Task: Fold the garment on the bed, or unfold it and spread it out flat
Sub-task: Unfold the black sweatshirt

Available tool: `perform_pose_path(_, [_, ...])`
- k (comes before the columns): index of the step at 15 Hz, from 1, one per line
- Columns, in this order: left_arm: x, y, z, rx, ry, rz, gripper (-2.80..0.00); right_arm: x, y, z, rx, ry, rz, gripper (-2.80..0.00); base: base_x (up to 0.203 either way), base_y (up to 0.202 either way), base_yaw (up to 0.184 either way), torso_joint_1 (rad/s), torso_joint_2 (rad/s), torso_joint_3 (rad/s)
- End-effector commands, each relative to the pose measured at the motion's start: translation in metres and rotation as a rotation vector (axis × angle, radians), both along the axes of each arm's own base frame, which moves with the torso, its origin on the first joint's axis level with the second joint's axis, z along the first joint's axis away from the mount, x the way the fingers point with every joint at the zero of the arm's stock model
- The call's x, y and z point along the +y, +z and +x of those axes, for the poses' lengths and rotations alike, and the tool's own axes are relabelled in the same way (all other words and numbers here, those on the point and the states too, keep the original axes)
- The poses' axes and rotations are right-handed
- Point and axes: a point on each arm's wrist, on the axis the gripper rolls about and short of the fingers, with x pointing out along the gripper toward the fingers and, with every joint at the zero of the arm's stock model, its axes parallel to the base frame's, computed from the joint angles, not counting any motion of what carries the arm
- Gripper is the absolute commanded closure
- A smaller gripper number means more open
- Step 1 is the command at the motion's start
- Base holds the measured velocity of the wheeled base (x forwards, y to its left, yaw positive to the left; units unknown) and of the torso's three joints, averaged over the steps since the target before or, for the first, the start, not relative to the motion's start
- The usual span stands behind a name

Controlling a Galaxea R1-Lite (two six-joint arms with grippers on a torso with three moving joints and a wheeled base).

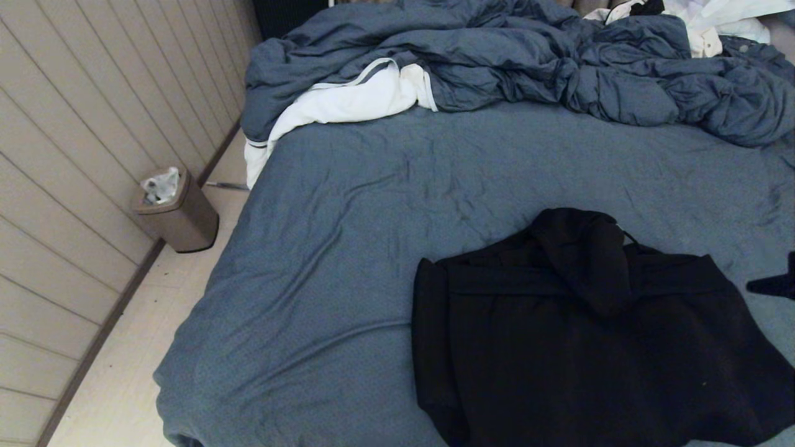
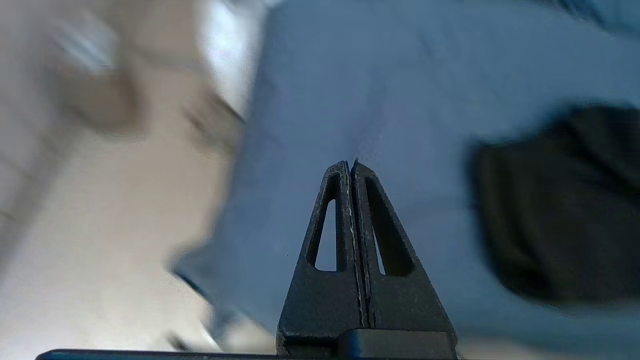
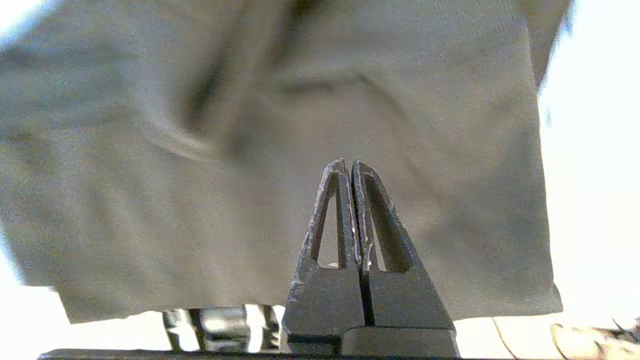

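The garment [image 1: 584, 335], a black hoodie, lies on the near right part of the bed [image 1: 372, 205], its hood [image 1: 584, 248] flopped over the body and pointing to the far side. Only the tip of my right gripper shows in the head view. In the left wrist view my left gripper [image 2: 350, 163] is shut and empty, hanging above bare blue-grey sheet [image 2: 360, 90] with the garment [image 2: 560, 200] off to one side and apart from it. My right gripper [image 3: 348, 162] is also shut with nothing in it, in front of a dull grey-looking cloth [image 3: 250, 150] that fills its view.
A rumpled blue-grey duvet [image 1: 528, 56] and a white cloth with grey trim [image 1: 348, 102] lie across the far end of the bed. A brown bin [image 1: 177, 211] stands on the floor by the panelled wall. The tip of my right gripper pokes in at the right edge.
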Motion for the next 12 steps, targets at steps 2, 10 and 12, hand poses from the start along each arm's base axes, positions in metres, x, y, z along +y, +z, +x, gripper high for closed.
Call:
perform_pose_path(2, [-0.004,0.029,0.065,0.338,-0.174,-0.048,0.00,0.023,0.034,0.005,-0.070,0.056,0.033,0.00,0.000,0.000,0.000,0.000,0.00,0.000])
perform_pose_path(10, [-0.100,-0.008,0.203,1.032,-0.682,-0.187,0.00,0.051,0.070,0.069,-0.151,0.173,0.135,0.00,0.000,0.000,0.000,0.000,0.00,0.000])
perform_pose_path(12, [-0.134,-0.026,0.215,1.112,-0.692,-0.148,-2.80,0.054,0.071,0.085,-0.156,0.195,0.138,0.00,0.000,0.000,0.000,0.000,0.00,0.000])
